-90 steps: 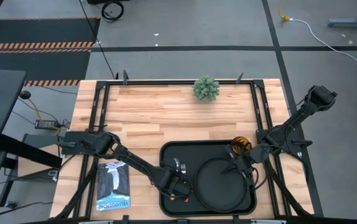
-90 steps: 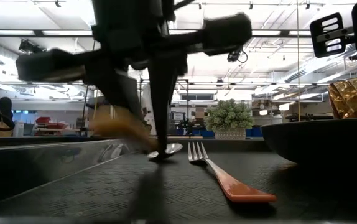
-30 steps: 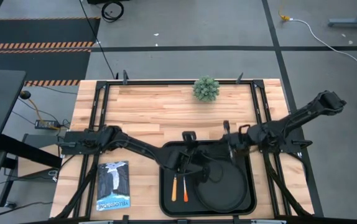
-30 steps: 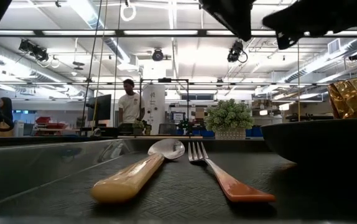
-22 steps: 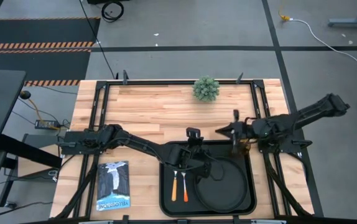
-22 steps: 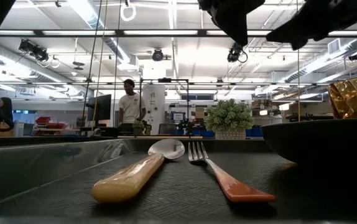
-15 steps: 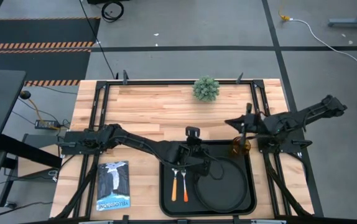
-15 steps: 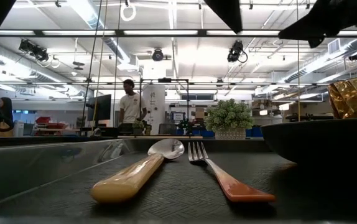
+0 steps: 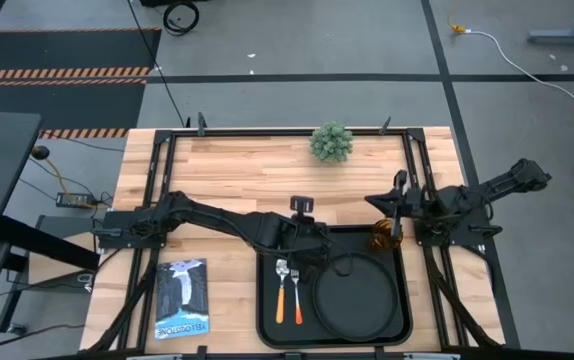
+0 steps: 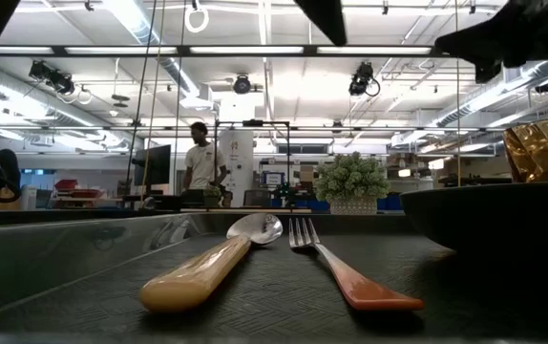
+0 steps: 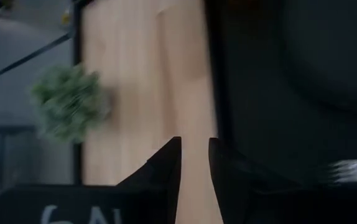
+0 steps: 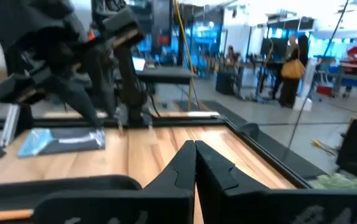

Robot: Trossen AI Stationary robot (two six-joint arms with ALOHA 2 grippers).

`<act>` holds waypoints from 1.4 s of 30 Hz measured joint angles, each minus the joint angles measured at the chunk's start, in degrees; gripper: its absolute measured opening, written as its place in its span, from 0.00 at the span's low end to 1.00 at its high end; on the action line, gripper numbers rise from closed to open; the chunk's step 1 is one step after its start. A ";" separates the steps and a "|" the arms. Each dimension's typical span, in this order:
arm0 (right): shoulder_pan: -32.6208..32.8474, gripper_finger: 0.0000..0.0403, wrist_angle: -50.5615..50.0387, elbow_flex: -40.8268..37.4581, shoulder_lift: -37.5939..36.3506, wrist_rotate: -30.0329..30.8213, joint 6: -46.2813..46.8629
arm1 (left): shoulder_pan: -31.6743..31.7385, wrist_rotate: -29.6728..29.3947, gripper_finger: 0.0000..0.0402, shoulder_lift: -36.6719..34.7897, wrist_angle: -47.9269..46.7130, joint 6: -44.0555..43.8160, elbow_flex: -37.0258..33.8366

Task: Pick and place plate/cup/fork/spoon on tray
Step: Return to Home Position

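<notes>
The black tray lies at the table's near middle. On it, the spoon and the fork lie side by side at the left, handles toward the near edge. In the low view the spoon is left of the fork. The round black plate lies at the tray's right. The amber cup stands in the tray's far right corner. My left gripper is over the tray's far rim, narrowly open and empty. My right gripper is beyond the cup, shut and empty.
A potted plant stands at the far edge's middle. A blue booklet lies left of the tray. Black frame rails run along the table's sides. Bare wood lies between the tray and the plant. A person stands in the room behind.
My left gripper has drawn back from over the spoon and fork toward the tray's far rim. My right gripper has drawn back from over the tray's far right corner toward the table's far right. My left gripper has set down the spoon; fork, plate and cup have stayed where they were.
</notes>
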 joint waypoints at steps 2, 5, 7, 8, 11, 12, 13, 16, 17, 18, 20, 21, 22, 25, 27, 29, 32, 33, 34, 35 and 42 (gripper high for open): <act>-0.01 0.02 4.95 -3.13 -0.29 -0.14 -0.46 | -0.08 1.99 0.21 0.01 4.47 1.42 -2.89; -0.01 0.02 9.26 -6.48 -0.77 0.40 -0.72 | -0.24 4.34 0.18 0.24 7.66 3.29 -7.03; -0.01 0.02 9.01 -7.54 -1.46 2.28 -0.14 | -0.29 4.57 0.17 0.23 9.17 3.45 -9.72; -0.01 0.02 8.35 -7.77 -1.84 3.55 0.32 | -0.24 4.51 0.16 0.09 9.04 3.43 -10.98; -0.03 0.02 5.02 -7.90 -3.52 5.48 1.63 | 0.11 4.51 0.13 -1.46 10.36 3.24 -14.69; -0.03 0.02 4.19 -7.90 -4.14 5.47 1.78 | 0.28 4.45 0.12 -2.50 11.22 3.22 -15.99; -0.03 0.02 3.22 -7.90 -4.80 5.47 1.94 | 0.43 4.36 0.11 -3.53 11.91 3.22 -17.41; 0.04 0.02 0.30 -7.90 -6.93 5.43 3.04 | 1.18 4.34 0.08 -6.69 14.51 3.33 -23.00; 0.04 0.02 -0.90 -7.90 -7.59 5.41 3.68 | 1.47 4.39 0.08 -7.82 15.93 3.42 -25.12; 0.04 0.02 -2.11 -7.90 -8.31 5.24 4.41 | 1.79 4.40 0.07 -9.47 17.54 3.63 -27.59; 0.03 0.02 -3.76 -7.90 -9.42 4.43 5.69 | 2.33 4.30 0.06 -12.85 21.10 4.01 -32.22; 0.04 0.02 -4.53 -7.90 -10.03 3.66 6.13 | 2.66 4.29 0.06 -14.66 23.15 4.47 -34.65; 0.04 0.02 -4.70 -7.90 -10.37 2.76 6.37 | 2.99 4.28 0.06 -16.27 24.94 4.72 -37.17; 0.02 0.02 -4.71 -7.90 -10.95 -2.90 6.48 | 3.78 4.36 0.06 -21.13 31.02 5.51 -44.77; 0.02 0.02 -4.70 -7.90 -10.93 -7.25 6.74 | 4.05 4.41 0.06 -24.96 34.57 6.45 -49.48; 0.03 0.02 -4.73 -7.90 -10.88 -10.50 7.35 | 4.07 4.09 0.06 -28.55 38.89 7.44 -53.84; 0.03 0.02 -4.81 -7.90 -10.88 -12.63 7.99 | 4.05 4.07 0.06 -33.03 43.95 10.25 -60.48; 0.04 0.02 -4.68 -7.90 -10.88 -13.00 8.00 | 4.11 4.05 0.06 -34.44 45.99 11.33 -62.48; 0.04 0.02 -4.44 -7.90 -10.88 -13.52 8.15 | 4.26 4.27 0.06 -36.25 48.33 12.63 -64.57; 0.04 0.02 -4.34 -7.90 -10.90 -14.33 8.35 | 4.36 4.51 0.06 -38.08 49.61 13.67 -66.80; 0.03 0.02 -1.17 -7.90 -11.32 -17.36 7.90 | 7.22 9.37 0.06 -49.92 57.69 15.54 -80.52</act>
